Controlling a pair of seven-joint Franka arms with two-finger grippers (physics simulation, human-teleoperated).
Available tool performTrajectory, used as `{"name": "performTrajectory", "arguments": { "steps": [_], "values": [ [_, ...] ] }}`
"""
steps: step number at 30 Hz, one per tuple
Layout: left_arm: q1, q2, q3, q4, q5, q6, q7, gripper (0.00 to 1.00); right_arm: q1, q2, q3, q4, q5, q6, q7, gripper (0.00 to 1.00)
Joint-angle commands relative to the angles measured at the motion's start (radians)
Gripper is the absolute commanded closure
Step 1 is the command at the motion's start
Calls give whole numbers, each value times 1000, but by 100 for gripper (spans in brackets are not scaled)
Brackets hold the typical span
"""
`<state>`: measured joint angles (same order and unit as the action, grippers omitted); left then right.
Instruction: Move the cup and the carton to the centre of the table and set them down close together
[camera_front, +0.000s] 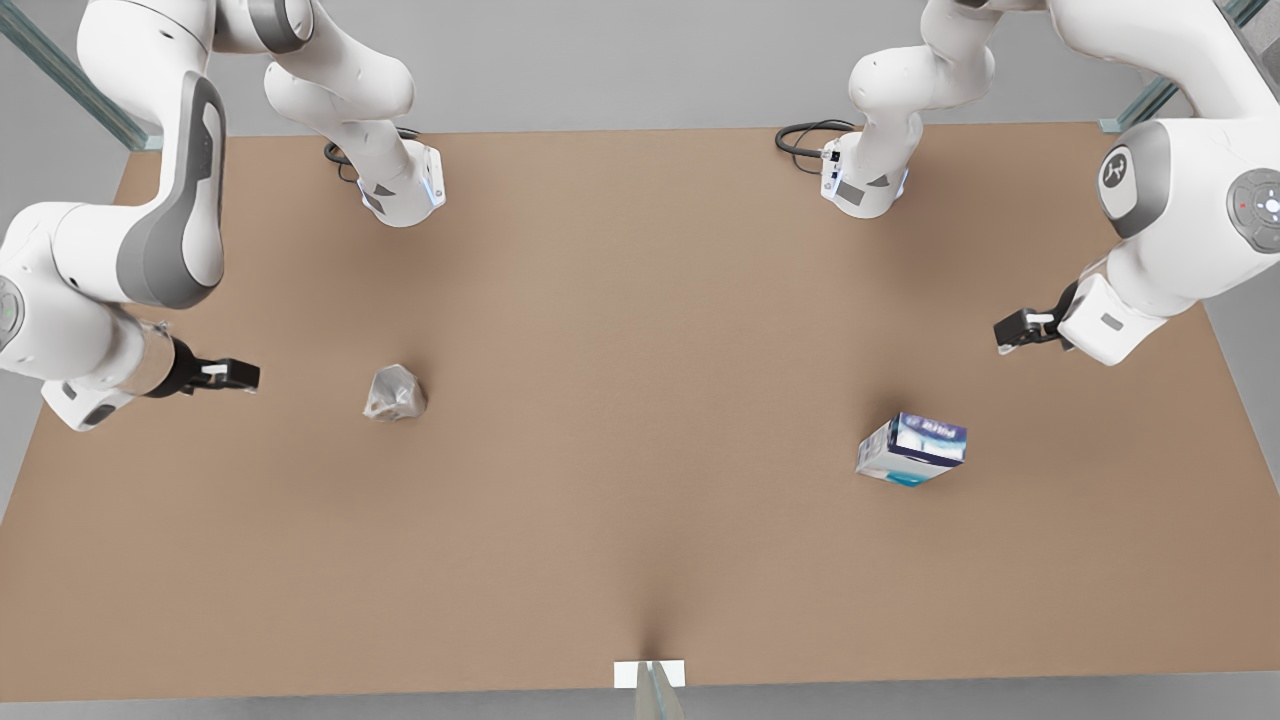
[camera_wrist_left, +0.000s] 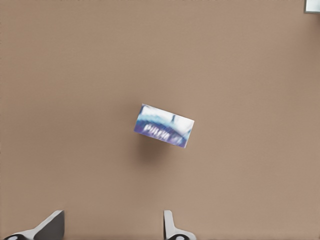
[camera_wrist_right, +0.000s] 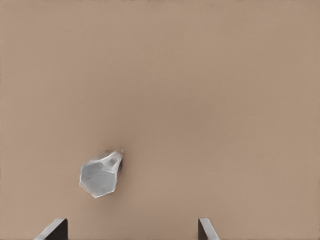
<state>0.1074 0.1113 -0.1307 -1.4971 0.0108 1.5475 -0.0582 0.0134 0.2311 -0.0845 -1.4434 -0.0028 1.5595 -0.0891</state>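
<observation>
My left gripper (camera_wrist_left: 112, 227) fingers wide apart, empty, above the carton (camera_wrist_left: 164, 125) on the table (camera_front: 640, 520); my right gripper (camera_wrist_right: 132, 230) likewise spread, empty, over the cup (camera_wrist_right: 101, 174); cup and carton well apart

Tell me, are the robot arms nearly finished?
No, nothing is moved yet. The cup and carton sit far apart on the table. The right gripper waits open near the cup, the left gripper open near the carton. Grabbing and centring remain.

table (camera_front: 640, 560): brown, matte | cup (camera_front: 394, 393) | carton (camera_front: 912, 450), well apart
</observation>
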Motion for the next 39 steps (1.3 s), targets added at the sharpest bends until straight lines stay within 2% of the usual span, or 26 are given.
{"name": "performTrajectory", "arguments": {
  "steps": [1, 8, 10, 12, 18, 20, 21, 23, 26, 27, 28, 30, 39],
  "values": [
    [0, -1, 0, 0, 0, 0, -2, 0, 0, 1, 2, 5, 0, 2, -1, 0],
    [0, -4, 3, -52, 0, -6, 8, 0, 51, 4, 6, -26, 7, 50, 8, 0],
    [0, -7, 3, -58, -6, 0, 3, 0, 115, 17, 8, -74, 47, 126, 23, 0],
    [0, -5, 5, -58, -6, 3, 1, 0, 181, 20, 8, -206, 116, 301, 25, 0],
    [0, -19, 6, -66, -9, -7, -6, 0, 244, 145, 6, -244, 121, 435, 87, 0],
    [-2, -18, 6, -88, -9, 2, -6, 0, 270, 191, 6, -197, 116, 415, 282, 0],
    [-2, -19, 6, -103, -11, 6, -6, 0, 270, 237, 5, -131, 113, 334, 299, 0],
    [-2, -24, 6, -115, -11, 11, -5, 0, 270, 254, 5, -118, 118, 324, 341, 0],
    [-2, -24, 9, -138, -31, 25, -3, 0, 277, 217, 6, -228, 122, 278, 359, 0],
    [-2, -48, 9, -189, -32, 66, -5, 0, 278, 189, 8, -282, 122, 313, 359, 0],
    [-2, -45, 9, -187, -34, 69, -5, 0, 277, 155, 34, -338, 119, 366, 385, 0],
    [-2, -42, 9, -186, -34, 69, -5, 0, 298, 93, 34, -425, 116, 381, 399, 0],
    [-2, -27, 9, -189, -61, 89, -3, 0, 272, 66, 22, -586, 73, 525, 396, 0]
  ]
}}
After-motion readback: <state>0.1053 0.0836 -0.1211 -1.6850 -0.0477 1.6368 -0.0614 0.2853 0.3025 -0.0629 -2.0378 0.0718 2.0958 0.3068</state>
